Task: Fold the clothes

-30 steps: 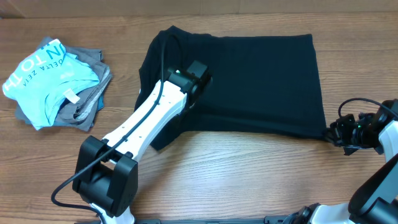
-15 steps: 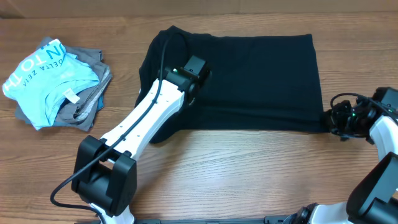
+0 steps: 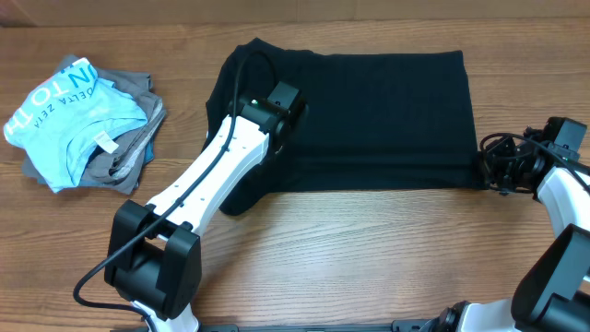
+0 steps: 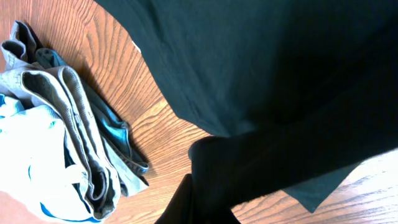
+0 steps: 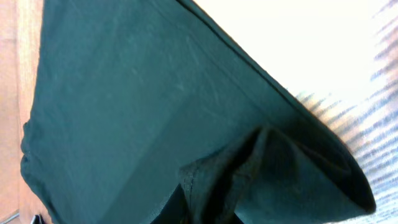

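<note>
One black T-shirt (image 3: 378, 111): spread on table (image 3: 369, 258), toward 12 o'clock.
Left gripper (image 3: 282, 105): pinching its cloth — 9 o'clock side.
Right gripper (image 3: 489, 171): pinching its 4 o'clock corner.
Clothes pile (image 3: 83, 124): 9 o'clock.

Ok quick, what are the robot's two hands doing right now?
Left hand: closed, holding the black T-shirt.
Right hand: closed, holding the black T-shirt's corner.

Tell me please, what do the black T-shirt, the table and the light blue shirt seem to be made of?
The black T-shirt looks like soft matte knit fabric, probably cotton: it drapes and bunches in soft folds. The table seems wood or wood-look laminate, smooth, with brown grain lines. The light blue shirt seems thin soft fabric with printed white letters; it lies crumpled.
</note>
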